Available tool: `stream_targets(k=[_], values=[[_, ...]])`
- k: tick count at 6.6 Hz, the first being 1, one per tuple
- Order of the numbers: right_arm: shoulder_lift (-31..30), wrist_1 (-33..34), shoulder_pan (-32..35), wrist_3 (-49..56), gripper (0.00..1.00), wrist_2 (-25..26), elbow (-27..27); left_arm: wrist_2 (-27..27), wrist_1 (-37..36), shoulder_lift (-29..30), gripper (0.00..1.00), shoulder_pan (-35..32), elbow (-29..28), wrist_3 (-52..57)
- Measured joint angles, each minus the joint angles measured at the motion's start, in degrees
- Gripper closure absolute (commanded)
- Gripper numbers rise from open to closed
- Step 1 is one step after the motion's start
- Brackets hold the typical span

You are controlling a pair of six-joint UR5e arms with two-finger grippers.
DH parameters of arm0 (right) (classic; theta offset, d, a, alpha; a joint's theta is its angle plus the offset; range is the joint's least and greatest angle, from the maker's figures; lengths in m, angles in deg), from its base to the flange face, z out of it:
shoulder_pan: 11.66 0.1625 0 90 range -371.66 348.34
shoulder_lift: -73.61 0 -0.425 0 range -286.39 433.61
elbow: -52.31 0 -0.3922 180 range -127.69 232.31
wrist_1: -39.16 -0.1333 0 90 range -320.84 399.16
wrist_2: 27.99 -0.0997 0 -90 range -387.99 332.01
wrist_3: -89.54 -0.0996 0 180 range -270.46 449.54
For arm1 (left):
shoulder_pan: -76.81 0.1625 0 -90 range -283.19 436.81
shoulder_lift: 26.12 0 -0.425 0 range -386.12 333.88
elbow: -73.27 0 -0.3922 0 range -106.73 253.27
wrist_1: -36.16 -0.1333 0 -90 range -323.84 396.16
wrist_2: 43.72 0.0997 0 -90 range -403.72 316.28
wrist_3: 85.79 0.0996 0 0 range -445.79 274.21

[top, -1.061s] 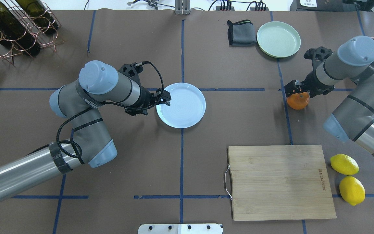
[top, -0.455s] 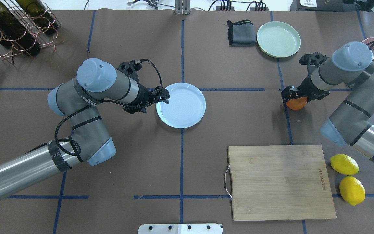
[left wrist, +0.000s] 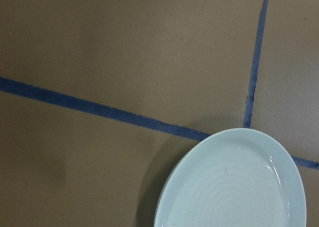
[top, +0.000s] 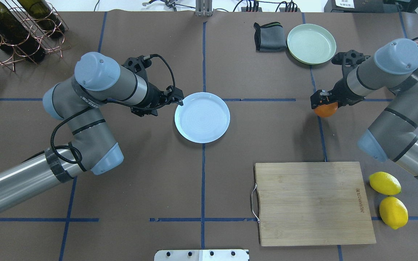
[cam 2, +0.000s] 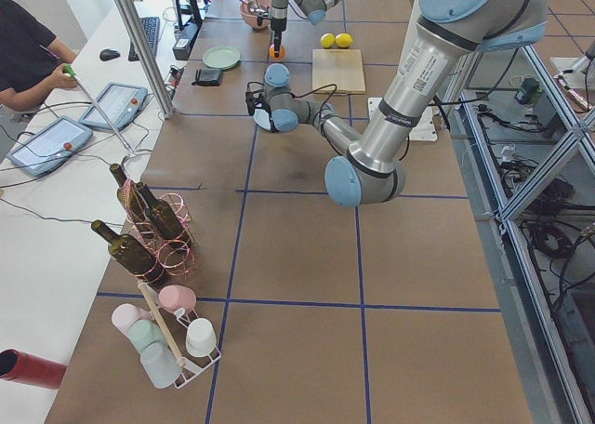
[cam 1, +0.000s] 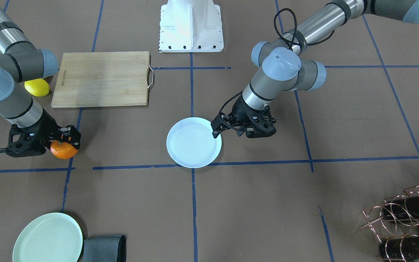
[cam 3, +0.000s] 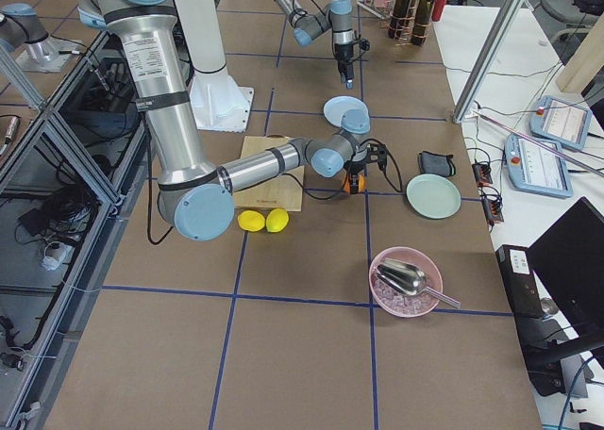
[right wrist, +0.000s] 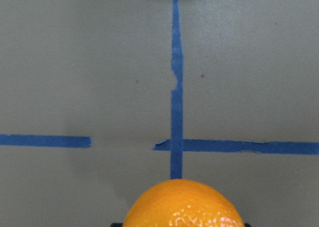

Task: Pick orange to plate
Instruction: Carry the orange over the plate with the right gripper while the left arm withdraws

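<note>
Orange (top: 326, 110) fruit sits clamped in the right gripper (top: 321, 102). Over by the plate (top: 202, 117), the left gripper (top: 177, 100) is wide open, holding nothing.

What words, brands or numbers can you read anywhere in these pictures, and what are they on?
Cutting board: a small burnt-in brand mark near one edge, too small and blurred to read.
Left arm: white lettering on a dark band, too small to read.
Nothing else carries legible text.

One orange (top: 326, 110), two plates (top: 202, 117), two lemons (top: 384, 183), one cutting board (top: 314, 203)
</note>
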Motion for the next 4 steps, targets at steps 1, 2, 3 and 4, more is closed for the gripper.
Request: stream_targets(k=[1,2,3,4], values=[[1.8,0.4,0.0,-1.3,1.00,0.1,1.3,-1.6,-0.5,-3.4,0.00,-2.7,3.2,5.4],[5.2,0.9,-0.5,-4.2,1.00,0.3,1.3,-2.3,-1.8,-6.9,0.00,-6.3,6.8,12.2],[9.3,1.3,-1.7,-7.6,1.00,0.9,0.2,-2.6,-5.0,-9.5,0.00,-10.1,9.8,20.4],[14.0,1.4,-3.8,-10.8,1.00,2.6,-2.2,-2.8,-8.8,-11.0,0.00,-13.7,11.7,28.1]])
